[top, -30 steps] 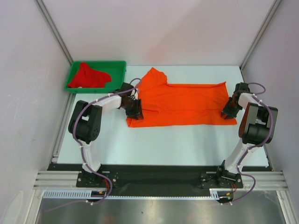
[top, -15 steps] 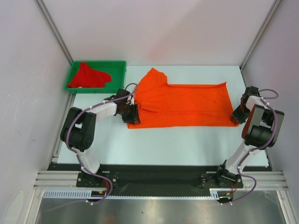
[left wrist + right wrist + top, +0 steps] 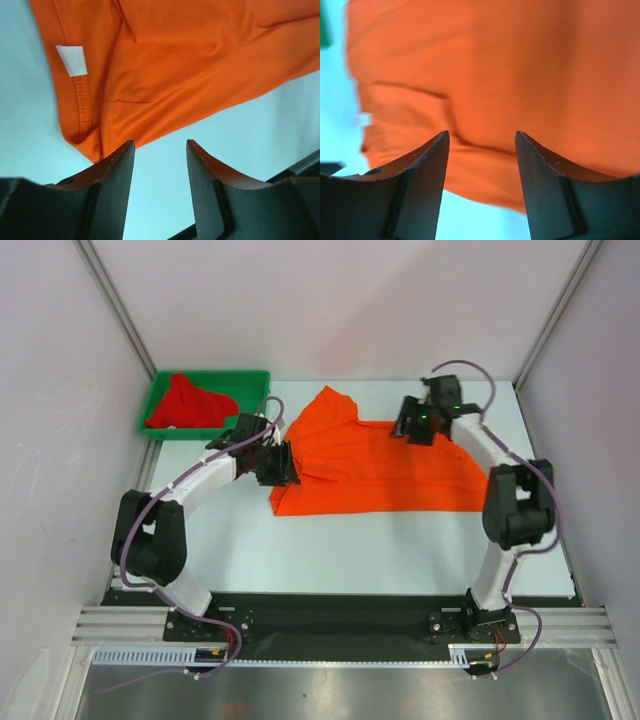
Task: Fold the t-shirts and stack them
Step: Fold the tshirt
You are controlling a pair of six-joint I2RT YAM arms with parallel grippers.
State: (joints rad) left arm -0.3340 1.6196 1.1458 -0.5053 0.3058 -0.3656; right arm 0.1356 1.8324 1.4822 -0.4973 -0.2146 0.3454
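Observation:
The bright orange t-shirt (image 3: 390, 465) lies spread flat mid-table, its collar end bunched at the far left. Its white neck label (image 3: 71, 60) shows in the left wrist view. My left gripper (image 3: 286, 463) is open and empty at the shirt's left edge; in its wrist view the gripper (image 3: 160, 150) is over bare table just short of the cloth (image 3: 190, 60). My right gripper (image 3: 410, 427) is open and empty above the shirt's far edge; in its wrist view the gripper (image 3: 481, 142) has orange cloth (image 3: 520, 75) below it. The red t-shirt (image 3: 188, 402) lies crumpled in the green tray (image 3: 210, 375).
The green tray stands at the table's far left corner. Metal frame posts and white walls close in the back and sides. The black base rail (image 3: 330, 625) runs along the near edge.
My right gripper has left the shirt's near right corner and swung to its far edge near the middle. My left gripper has shifted slightly toward the far left.

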